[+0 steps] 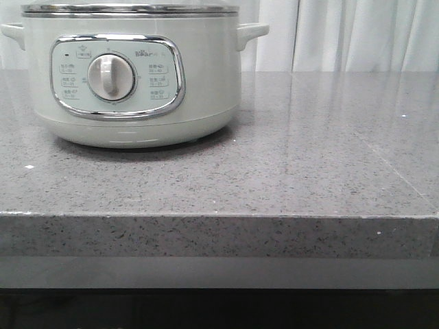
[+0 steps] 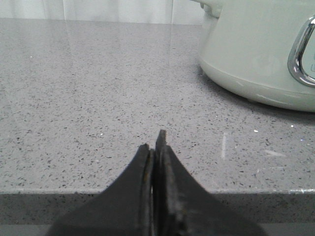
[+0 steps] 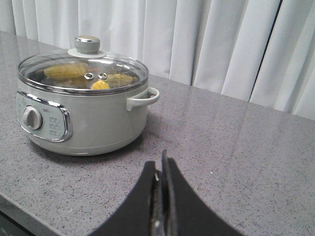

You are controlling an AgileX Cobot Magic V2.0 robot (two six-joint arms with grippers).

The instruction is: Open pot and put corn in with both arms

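Observation:
The pale grey-green pot (image 1: 206, 96) stands at the back left of the grey counter, its white dial (image 1: 110, 76) facing me. In the right wrist view the pot (image 3: 98, 123) has its glass lid (image 3: 118, 66) on, with a grey knob (image 3: 87, 44). Yellow corn (image 3: 64, 71) lies inside, seen through the glass. My left gripper (image 2: 156, 145) is shut and empty, low over the counter's front edge, left of the pot (image 2: 251, 54). My right gripper (image 3: 160, 164) is shut and empty, above the counter to the pot's right. Neither gripper shows in the front view.
The speckled grey stone counter (image 1: 309, 151) stretches to the right of the pot. Its front edge (image 1: 219, 216) runs across near me. White curtains (image 3: 221, 44) hang behind the counter.

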